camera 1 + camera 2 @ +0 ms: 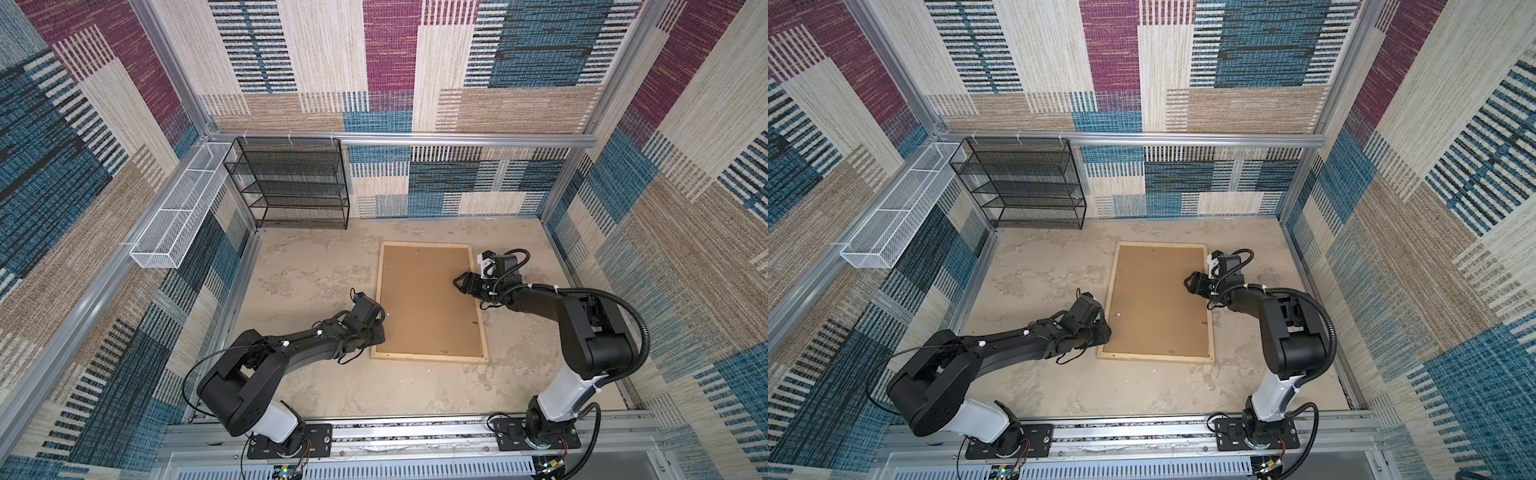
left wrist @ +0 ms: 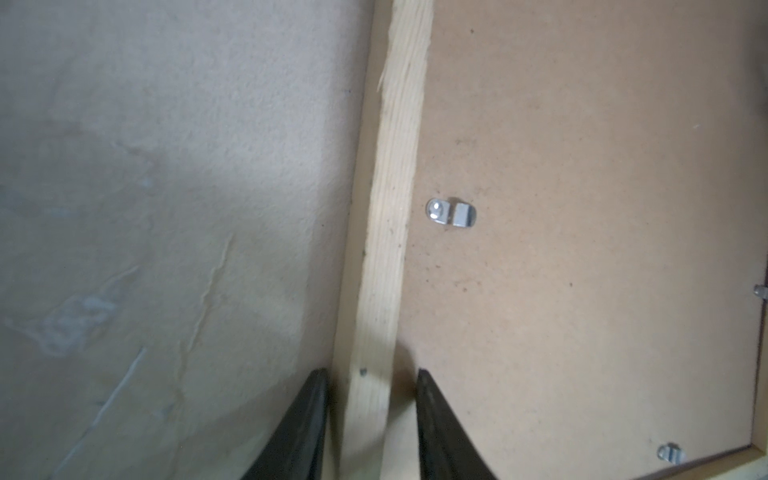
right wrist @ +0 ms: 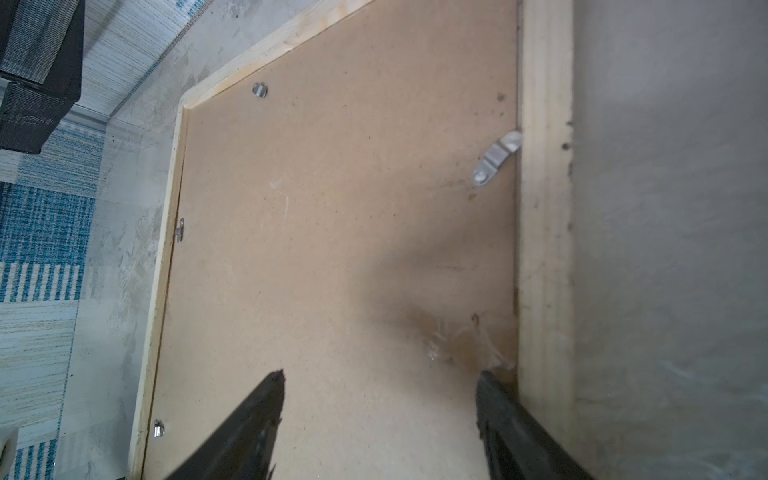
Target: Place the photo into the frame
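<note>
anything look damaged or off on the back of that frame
Yes. The backing board has a scuffed, torn-looking patch by the frame rail, near the right gripper. The rail that the left gripper straddles looks splintered along one edge.

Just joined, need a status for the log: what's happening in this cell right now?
The frame lies face down on the table with the brown backing board seated in it. The left gripper straddles the frame's left rail, jaws apart with a gap on each side, not gripping yet. The right gripper hovers open over the backing board by the right rail, holding nothing. The photo is not visible in any view.
</note>
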### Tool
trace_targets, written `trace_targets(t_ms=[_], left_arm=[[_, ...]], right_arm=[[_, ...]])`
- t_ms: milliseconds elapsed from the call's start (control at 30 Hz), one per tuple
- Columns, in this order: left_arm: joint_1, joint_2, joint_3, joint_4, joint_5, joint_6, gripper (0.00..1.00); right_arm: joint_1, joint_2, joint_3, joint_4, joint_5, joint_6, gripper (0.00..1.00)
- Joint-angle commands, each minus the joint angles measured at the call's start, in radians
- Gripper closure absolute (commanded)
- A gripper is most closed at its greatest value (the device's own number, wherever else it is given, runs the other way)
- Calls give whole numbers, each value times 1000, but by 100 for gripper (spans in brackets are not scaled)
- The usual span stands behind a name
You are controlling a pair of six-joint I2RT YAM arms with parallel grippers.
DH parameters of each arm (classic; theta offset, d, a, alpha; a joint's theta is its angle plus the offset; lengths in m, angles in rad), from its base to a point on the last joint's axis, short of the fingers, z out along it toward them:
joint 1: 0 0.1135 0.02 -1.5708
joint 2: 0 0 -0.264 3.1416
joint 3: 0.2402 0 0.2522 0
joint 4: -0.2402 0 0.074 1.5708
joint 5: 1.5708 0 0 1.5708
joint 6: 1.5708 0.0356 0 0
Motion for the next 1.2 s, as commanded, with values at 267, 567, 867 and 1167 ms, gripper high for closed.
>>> trace_targets(t_ms=[267,567,867,1167], left_arm=[[1,7,39,-105,-31,99,77],[3,104,164,-166,-68,230,86],[6,152,237,-215,-74,262,88],[3,53,65,-61,45,188,89]], right_arm=[[-1,-59,30,-68,110,-29,26],[-1,-96,35,-86,134,-53,26],[9,-71,20,-33,-19,-69,33],[118,46,110,0,-59,-56,42]])
